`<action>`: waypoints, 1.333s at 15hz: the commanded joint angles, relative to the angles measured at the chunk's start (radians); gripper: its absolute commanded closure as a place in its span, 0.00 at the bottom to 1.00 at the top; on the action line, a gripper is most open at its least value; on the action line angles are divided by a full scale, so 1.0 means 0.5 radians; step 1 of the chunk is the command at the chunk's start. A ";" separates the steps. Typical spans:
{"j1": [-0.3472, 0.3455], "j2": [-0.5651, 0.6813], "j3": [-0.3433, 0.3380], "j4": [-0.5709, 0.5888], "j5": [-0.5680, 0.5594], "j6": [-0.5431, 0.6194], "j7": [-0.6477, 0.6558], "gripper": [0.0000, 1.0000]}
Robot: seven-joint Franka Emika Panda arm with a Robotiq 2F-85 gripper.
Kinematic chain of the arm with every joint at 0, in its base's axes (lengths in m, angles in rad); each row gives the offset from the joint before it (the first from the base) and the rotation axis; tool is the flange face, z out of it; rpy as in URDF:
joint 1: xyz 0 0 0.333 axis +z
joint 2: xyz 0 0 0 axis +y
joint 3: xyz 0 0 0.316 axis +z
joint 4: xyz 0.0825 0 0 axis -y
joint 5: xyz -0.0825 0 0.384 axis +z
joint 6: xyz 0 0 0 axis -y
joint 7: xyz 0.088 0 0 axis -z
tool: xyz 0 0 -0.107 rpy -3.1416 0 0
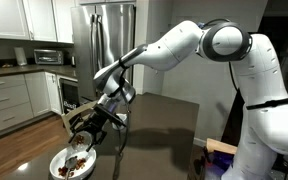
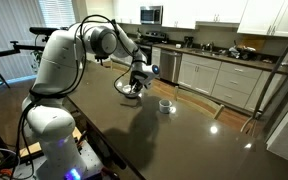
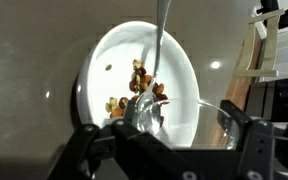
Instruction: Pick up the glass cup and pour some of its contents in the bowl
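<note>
Pouring is in hand; the black gripper (image 1: 86,124), pinching the small clear glass cup (image 3: 148,114), tips it over the wide white bowl (image 3: 102,62) holding brown bits (image 3: 139,85); next, level the cup, set it right of the bowl.

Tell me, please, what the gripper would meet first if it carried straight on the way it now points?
Probably the bowl: the gripper, shut on the glass cup, points down into it, so the cup would likely reach the brown pieces first; depth is unclear.
</note>
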 commanded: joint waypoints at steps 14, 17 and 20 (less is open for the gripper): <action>0.055 -0.080 0.196 -0.070 0.323 0.715 -0.708 0.41; 0.062 -0.095 0.187 -0.099 0.291 0.683 -0.682 0.41; 0.073 -0.015 0.171 -0.033 0.251 0.670 -0.627 0.16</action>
